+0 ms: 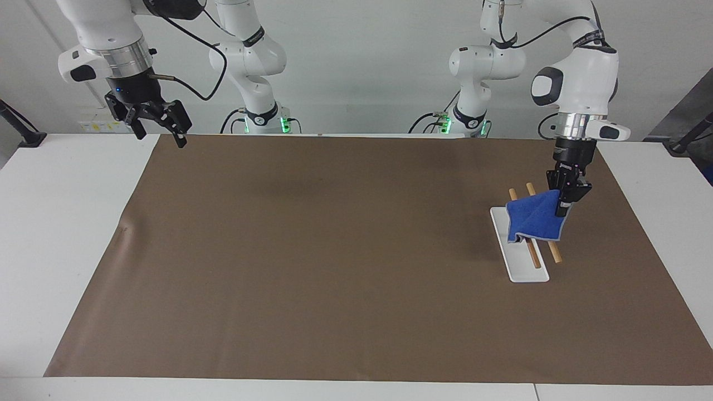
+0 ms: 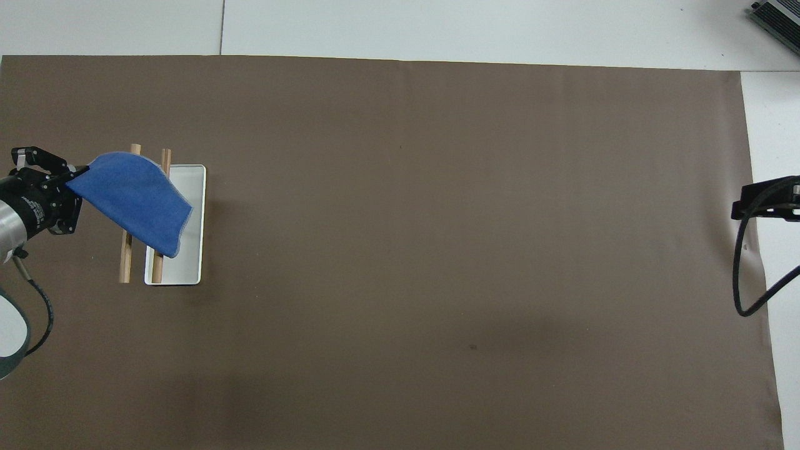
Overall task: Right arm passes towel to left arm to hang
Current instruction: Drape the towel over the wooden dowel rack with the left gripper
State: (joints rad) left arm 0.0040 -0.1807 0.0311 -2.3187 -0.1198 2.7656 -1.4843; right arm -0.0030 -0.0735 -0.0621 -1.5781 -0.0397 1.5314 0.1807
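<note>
The blue towel (image 1: pixel 533 221) hangs from my left gripper (image 1: pixel 563 205), which is shut on its upper corner. The cloth slopes down across the rack's two wooden rails (image 1: pixel 554 253) and over the white base (image 1: pixel 526 268); its lower edge sags beside the rail nearer the table's middle. In the overhead view the towel (image 2: pixel 134 199) spreads from the left gripper (image 2: pixel 70 179) over both rails (image 2: pixel 125 262) onto the white base (image 2: pixel 187 250). My right gripper (image 1: pixel 159 135) is open and empty, raised by the mat's edge at the right arm's end.
The brown mat (image 1: pixel 334 250) covers most of the white table. The rack stands at the left arm's end of the mat. In the overhead view only a black wrist part and a looping cable (image 2: pixel 744 275) of the right arm show at the edge.
</note>
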